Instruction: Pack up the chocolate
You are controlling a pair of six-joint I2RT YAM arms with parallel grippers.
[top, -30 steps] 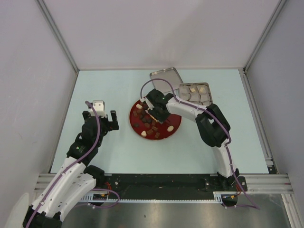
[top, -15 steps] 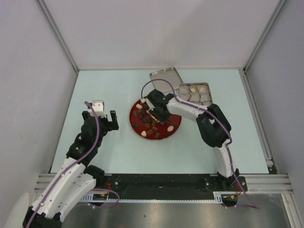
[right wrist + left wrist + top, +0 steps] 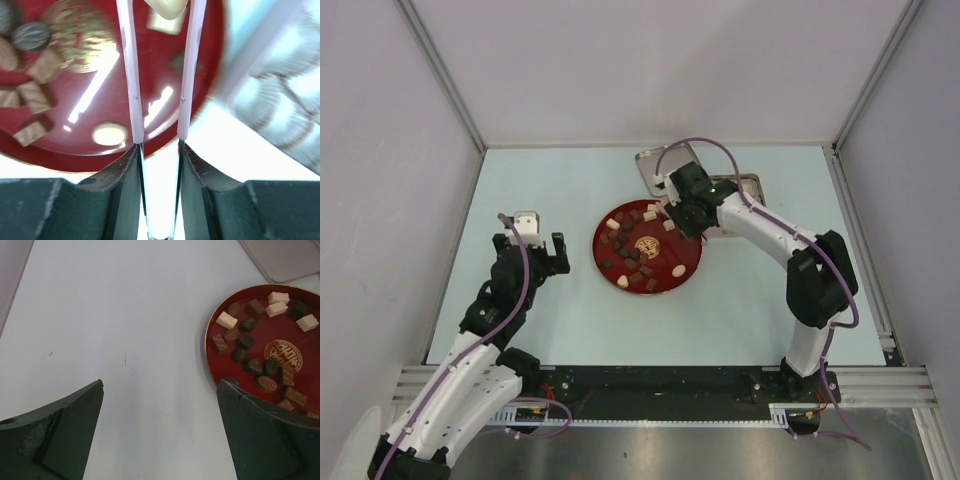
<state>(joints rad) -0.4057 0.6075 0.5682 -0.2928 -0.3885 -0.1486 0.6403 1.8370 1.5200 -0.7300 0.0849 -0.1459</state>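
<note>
Several dark, reddish-brown and cream chocolates (image 3: 630, 262) lie on the red plate (image 3: 697, 258), which has a gold emblem in its middle. My right gripper (image 3: 687, 213) hangs over the plate's back right edge, shut on thin pink tongs (image 3: 131, 75). The tong tips pinch a cream-white chocolate (image 3: 168, 6) above the plate (image 3: 150, 75). My left gripper (image 3: 532, 236) is open and empty left of the plate. In the left wrist view my left gripper (image 3: 160, 385) frames bare table, with the plate (image 3: 290, 325) and chocolates (image 3: 255, 365) at the right.
A metal tin with compartments (image 3: 748, 189) sits behind and right of the plate, partly hidden by my right arm; it is blurred in the right wrist view (image 3: 280, 100). Its lid (image 3: 655, 163) lies behind the plate, and also shows in the left wrist view (image 3: 285, 257).
My right gripper has moved with the tongs from the plate's middle to its back right edge, towards the tin. The left arm has not moved.
</note>
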